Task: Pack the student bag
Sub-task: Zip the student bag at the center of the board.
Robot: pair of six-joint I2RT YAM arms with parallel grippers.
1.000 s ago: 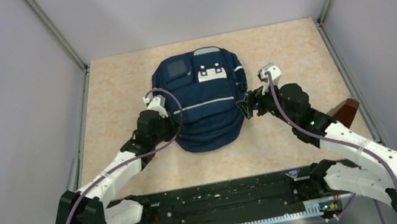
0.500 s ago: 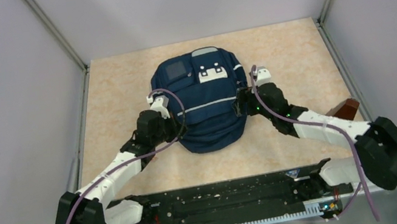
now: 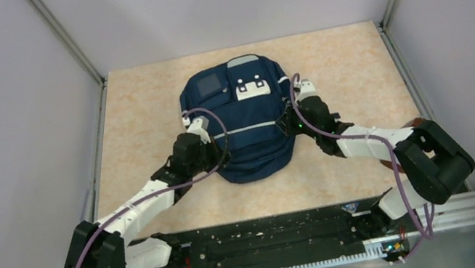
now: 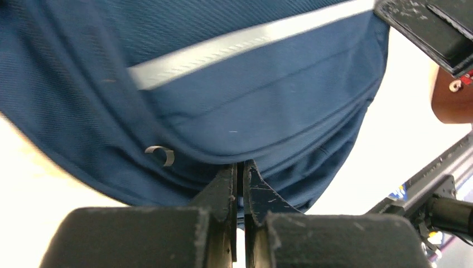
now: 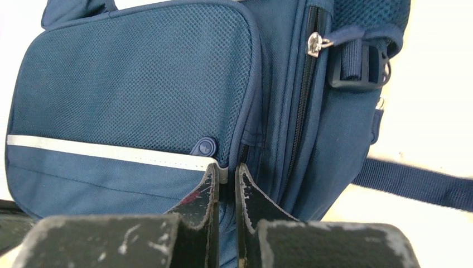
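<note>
The student bag (image 3: pixel 244 114), navy with thin grey-white stripes and white patches on its front pocket, lies flat mid-table. My left gripper (image 3: pixel 216 152) is at its lower left edge. In the left wrist view that gripper (image 4: pixel 240 165) is shut, with a fold of the bag (image 4: pixel 234 106) pinched between its fingertips. My right gripper (image 3: pixel 285 122) is against the bag's right side. Up close, this gripper (image 5: pixel 227 166) is shut on the bag (image 5: pixel 134 84) beside a closed zip, just under the mesh pocket's stripe (image 5: pixel 100 148).
A reddish-brown object (image 3: pixel 413 125) lies at the table's right edge, mostly hidden behind my right arm, and shows in the left wrist view (image 4: pixel 450 104). A dark strap (image 5: pixel 415 185) trails from the bag's side. A black rail (image 3: pixel 260 237) runs along the near edge.
My right arm has swung in to the bag's right side and its jaws have closed on the fabric. The left gripper has shifted slightly right, still shut.
</note>
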